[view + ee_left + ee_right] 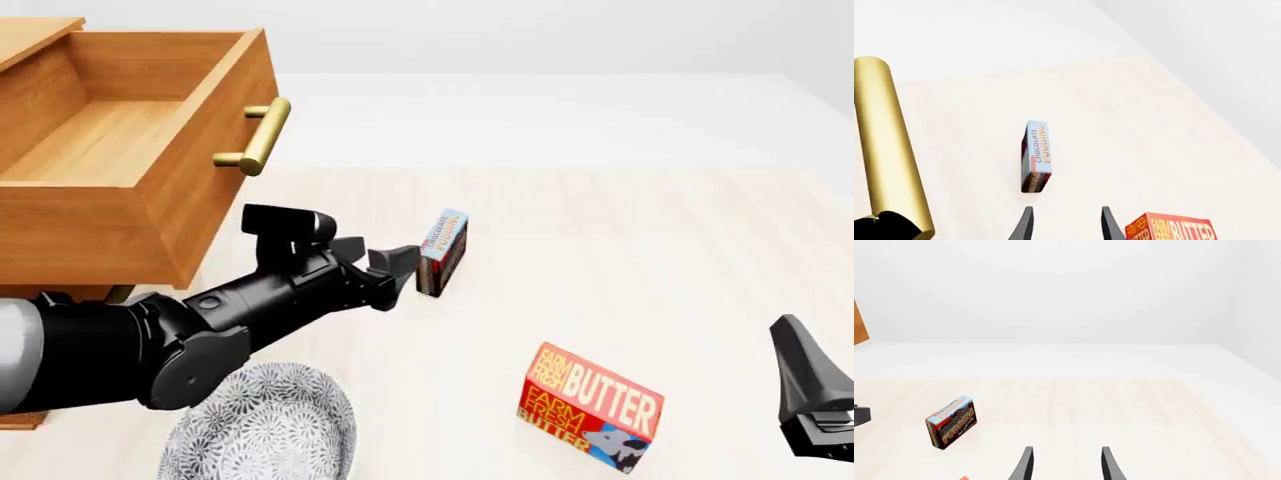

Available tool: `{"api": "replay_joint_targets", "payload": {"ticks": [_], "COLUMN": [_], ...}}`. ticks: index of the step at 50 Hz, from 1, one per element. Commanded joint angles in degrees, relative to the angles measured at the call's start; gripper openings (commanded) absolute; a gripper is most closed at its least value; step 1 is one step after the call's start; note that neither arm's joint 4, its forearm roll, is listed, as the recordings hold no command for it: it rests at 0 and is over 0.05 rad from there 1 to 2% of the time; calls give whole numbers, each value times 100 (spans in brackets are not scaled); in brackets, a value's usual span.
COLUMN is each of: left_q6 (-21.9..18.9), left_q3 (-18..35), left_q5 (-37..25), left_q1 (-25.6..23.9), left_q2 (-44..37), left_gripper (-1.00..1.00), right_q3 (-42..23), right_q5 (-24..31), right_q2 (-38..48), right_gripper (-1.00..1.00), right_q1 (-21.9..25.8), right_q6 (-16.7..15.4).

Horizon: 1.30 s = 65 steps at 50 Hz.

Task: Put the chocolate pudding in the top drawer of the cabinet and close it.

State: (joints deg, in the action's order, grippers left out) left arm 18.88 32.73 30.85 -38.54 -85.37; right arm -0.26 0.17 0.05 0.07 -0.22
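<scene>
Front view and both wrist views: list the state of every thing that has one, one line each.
top drawer: pulled open, nothing seen inside
chocolate pudding: standing on edge on the table, not held
butter box: on the table, untouched
plate: on the table, bare
left gripper: open, just short of the pudding
right gripper: open, holding nothing

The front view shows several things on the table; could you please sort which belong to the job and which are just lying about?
Job: chocolate pudding, open top drawer, cabinet, left gripper.
Lying about: butter box, patterned plate.
</scene>
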Motion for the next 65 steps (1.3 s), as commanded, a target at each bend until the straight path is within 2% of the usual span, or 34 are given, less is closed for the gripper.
{"api": "replay_joint_targets", "payload": {"ticks": [1, 41, 52, 53, 57, 65], "left_q6": [7, 92, 34, -103, -172, -97], "left_q3": [-40, 480, 676, 784, 917, 1046], "left_q5": [85, 252, 89, -45, -165, -184], "left_q1": [100, 143, 125, 113, 147, 114], "left_q2": [-118, -1024, -1165, -1224, -1336, -1418], "left_gripper": [100, 100, 100, 100, 100, 100], "right_q3": [0, 0, 0, 0, 0, 0], "right_q5": [0, 2, 0, 1, 0, 0], "right_q2": [0, 0, 0, 0, 0, 0], "right_gripper": [100, 100, 100, 100, 100, 100], "right_q1": [0, 0, 0, 1, 0, 1], "right_q6": [0, 1, 0, -1, -2, -1]}}
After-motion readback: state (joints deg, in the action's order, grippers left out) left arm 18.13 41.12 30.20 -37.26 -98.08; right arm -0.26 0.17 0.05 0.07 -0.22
